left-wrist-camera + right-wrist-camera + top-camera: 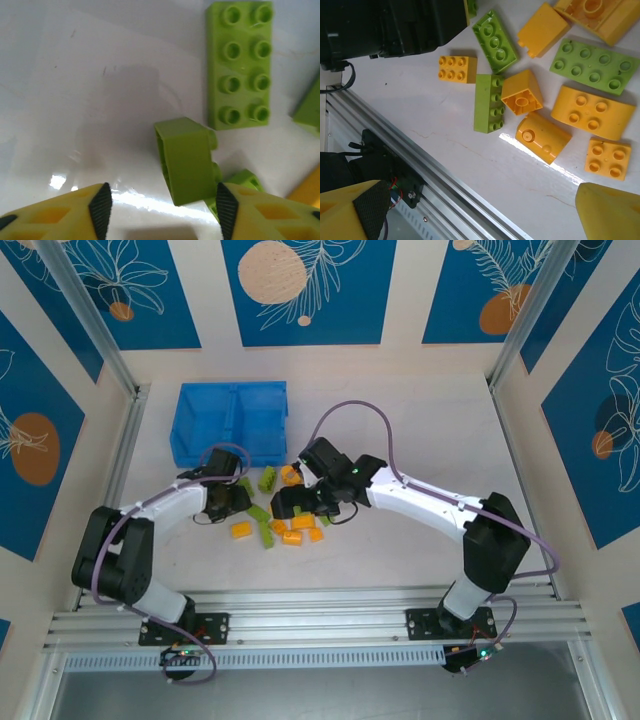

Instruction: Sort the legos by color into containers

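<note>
Orange-yellow and lime green legos (pixel 291 537) lie scattered on the white table in front of the blue bin (pixel 180 430), whose two containers sit side by side. My left gripper (pixel 228 502) is low over the left of the pile. In the left wrist view its jaws (pixel 163 212) stand apart around a lime green brick (pixel 187 160) lying on its side, close to the right pad (pixel 226 210) and well clear of the left pad. A long green brick (pixel 240 65) lies beyond it. My right gripper (pixel 292 504) hovers open over the pile (pixel 490 215), with nothing between its fingers.
An aluminium rail (pixel 320 605) runs along the table's near edge and shows close below the right gripper (pixel 445 165). The left arm's black body (pixel 385 25) is next to the bricks. Frame posts and panel walls stand at both sides.
</note>
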